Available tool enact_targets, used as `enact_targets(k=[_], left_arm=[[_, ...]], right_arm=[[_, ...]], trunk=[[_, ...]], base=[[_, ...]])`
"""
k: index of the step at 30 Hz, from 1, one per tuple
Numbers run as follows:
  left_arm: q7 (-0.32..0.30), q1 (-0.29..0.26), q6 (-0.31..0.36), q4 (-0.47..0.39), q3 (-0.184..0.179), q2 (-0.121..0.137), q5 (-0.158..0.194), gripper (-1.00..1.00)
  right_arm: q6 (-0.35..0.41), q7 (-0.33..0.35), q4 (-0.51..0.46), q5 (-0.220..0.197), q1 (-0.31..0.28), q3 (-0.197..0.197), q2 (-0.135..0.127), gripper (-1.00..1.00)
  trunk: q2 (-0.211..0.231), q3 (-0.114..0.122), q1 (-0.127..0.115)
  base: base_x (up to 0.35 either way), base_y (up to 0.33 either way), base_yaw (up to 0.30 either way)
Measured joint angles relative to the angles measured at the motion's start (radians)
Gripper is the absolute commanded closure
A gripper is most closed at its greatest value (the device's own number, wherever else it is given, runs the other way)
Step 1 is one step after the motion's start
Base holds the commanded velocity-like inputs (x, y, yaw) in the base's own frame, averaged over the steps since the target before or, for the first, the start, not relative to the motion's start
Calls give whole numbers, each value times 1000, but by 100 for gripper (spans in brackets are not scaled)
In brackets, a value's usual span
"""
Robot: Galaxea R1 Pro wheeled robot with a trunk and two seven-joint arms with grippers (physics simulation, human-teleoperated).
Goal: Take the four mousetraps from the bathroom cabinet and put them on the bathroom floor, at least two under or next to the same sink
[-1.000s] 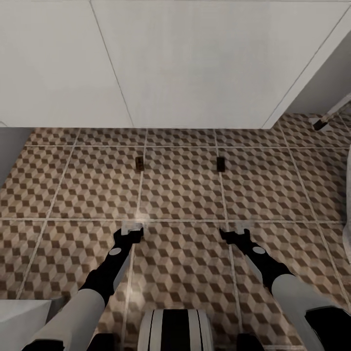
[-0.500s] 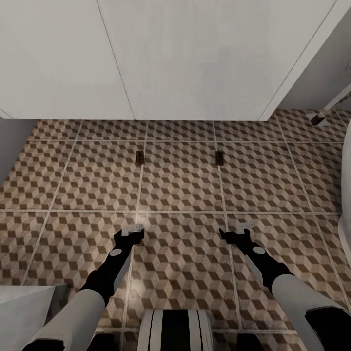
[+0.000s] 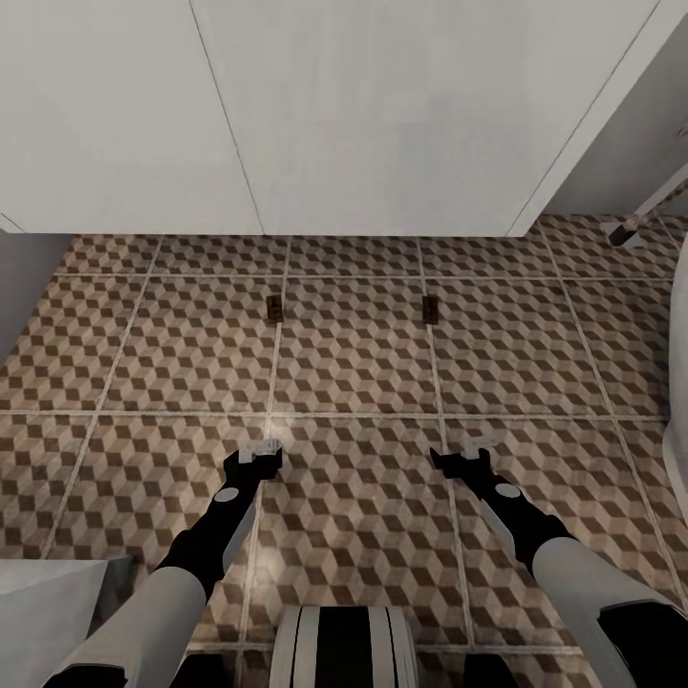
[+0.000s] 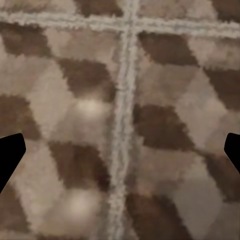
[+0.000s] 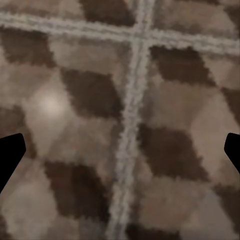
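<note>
We see two mousetraps, left one (image 3: 274, 309) and right one (image 3: 431, 310): flat dark-brown rectangles, long axes running near-to-far, each on a grout line of the cube-patterned tile floor (image 3: 354, 354), just before the white vanity doors (image 3: 382, 124). Left gripper (image 3: 260, 457) and right gripper (image 3: 465, 455) hover nearer us, both spread wide, holding nothing.

Two mousetraps lie on the bathroom floor (image 3: 354, 363): one (image 3: 274, 308) and another (image 3: 431, 309). Two grippers show, left (image 3: 258, 459) and right (image 3: 466, 457). The white vanity (image 3: 382, 115) shows two doors
</note>
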Motion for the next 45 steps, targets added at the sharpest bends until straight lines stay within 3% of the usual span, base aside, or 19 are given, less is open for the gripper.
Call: enact_targets(k=[23, 45], left_arm=[[0, 0, 0, 1, 1, 0, -1, -100], [0, 0, 1, 1, 1, 0, 0, -100]], right_arm=[[-1, -1, 0, 0, 0, 0, 0, -100], [-50, -2, 0, -2, 0, 0, 0, -100]], trunk=[[0, 0, 0], [0, 0, 0]], base=[[0, 0, 0], [0, 0, 0]])
